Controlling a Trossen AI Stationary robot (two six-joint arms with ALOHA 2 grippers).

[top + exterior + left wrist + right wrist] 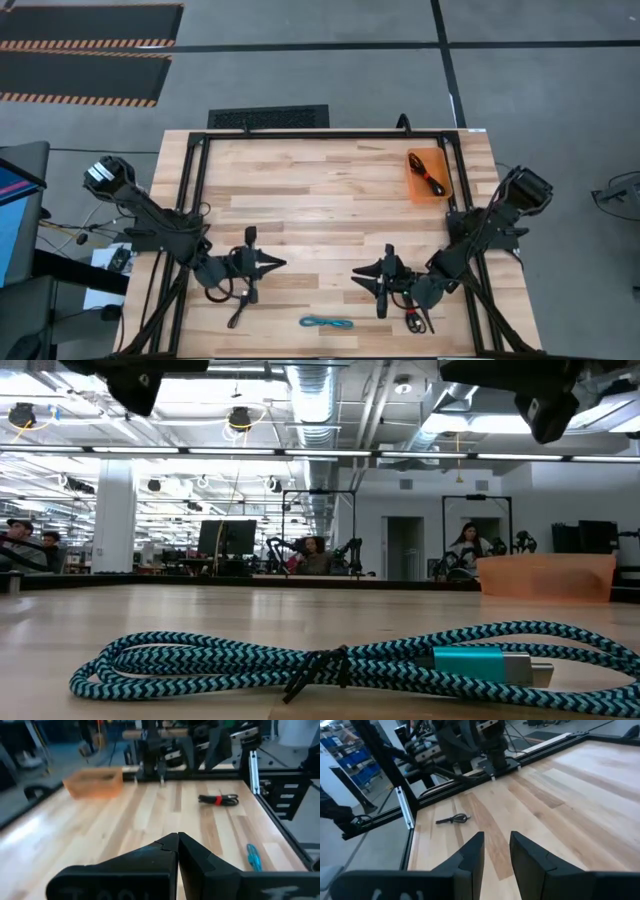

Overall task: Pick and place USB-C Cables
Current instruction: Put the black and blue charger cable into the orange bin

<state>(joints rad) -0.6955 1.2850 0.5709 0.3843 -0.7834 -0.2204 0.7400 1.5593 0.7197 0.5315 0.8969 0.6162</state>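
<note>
Nearest the low camera lies the teal cable, a braided, chevron-patterned bundle cinched at its middle by a dark tie, resting on the table's front edge between the two arms. It looks light, limp and a bit slippery, so a pinch across the tied middle should hold best. Outward, a black cable with a red tie lies by the right gripper, jaws spread and empty; the left gripper hovers pressed shut, and an orange tray already holds another cable.
</note>
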